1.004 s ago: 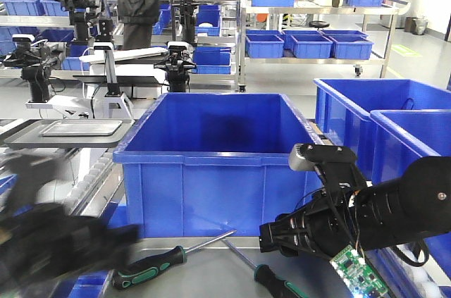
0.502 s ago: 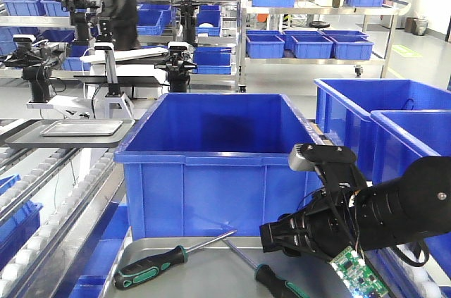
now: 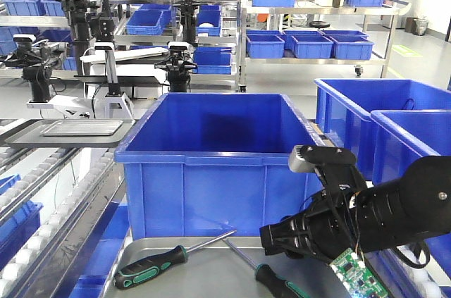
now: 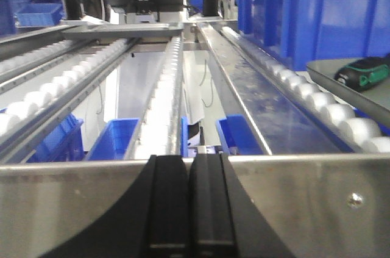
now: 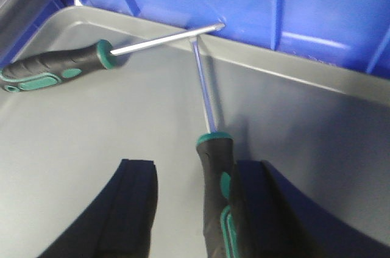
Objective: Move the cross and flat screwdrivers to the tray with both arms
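Two screwdrivers with black-and-green handles lie on the grey tray (image 5: 122,130), their tips meeting at the blue bin's wall. In the right wrist view one screwdriver (image 5: 52,68) lies at the far left. The other screwdriver (image 5: 214,179) lies below the open jaws of my right gripper (image 5: 195,175), its handle partly hidden by the right finger. The front view shows the left screwdriver (image 3: 151,266), the right one (image 3: 276,280) and my right arm (image 3: 338,231) low over the tray (image 3: 204,277). My left gripper (image 4: 189,209) is shut and empty over a steel rail, left of the tray.
A big blue bin (image 3: 211,164) stands right behind the tray. More blue bins (image 3: 380,122) stand at the right. Roller conveyor rails (image 4: 164,93) run at the left. A green-handled screwdriver end (image 4: 364,72) shows at the tray's edge in the left wrist view.
The left arm, a blur at the front view's lower left a second ago, has left that view. The right arm and both screwdrivers have barely moved.
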